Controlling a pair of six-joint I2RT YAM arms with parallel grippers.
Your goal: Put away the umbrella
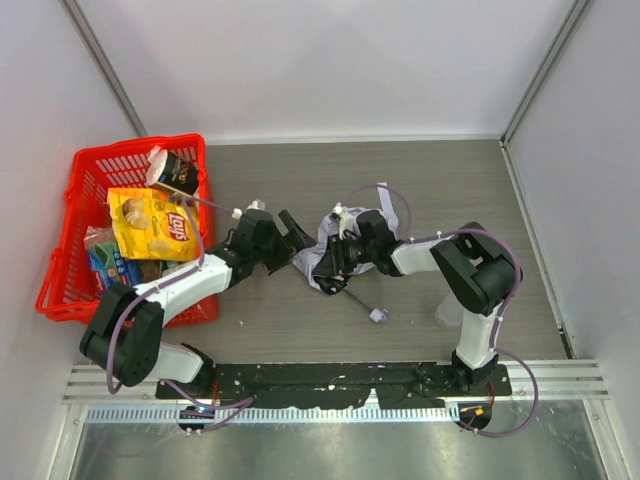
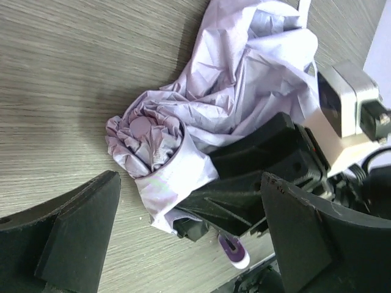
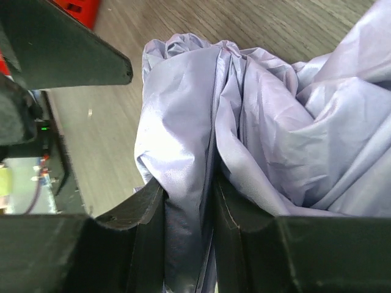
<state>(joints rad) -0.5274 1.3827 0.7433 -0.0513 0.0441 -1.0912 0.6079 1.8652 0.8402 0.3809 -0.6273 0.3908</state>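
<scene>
The umbrella (image 1: 328,243) lies crumpled at mid-table, its pale lavender canopy bunched; a thin black shaft runs to the small handle (image 1: 378,315) toward the front. My right gripper (image 1: 338,260) is shut on a fold of the canopy (image 3: 256,122), with fabric pinched between its fingers (image 3: 244,244). My left gripper (image 1: 297,240) is open and empty just left of the umbrella, its jaws either side of the canopy's gathered end (image 2: 146,137). The left wrist view also shows the right gripper (image 2: 256,177) on the fabric and the handle (image 2: 234,252).
A red basket (image 1: 70,290) stands at the left edge, holding a yellow chips bag (image 1: 150,222), a dark can (image 1: 172,170) and other packets. Walls close in the table at back and sides. A black rail (image 1: 330,378) runs along the front edge.
</scene>
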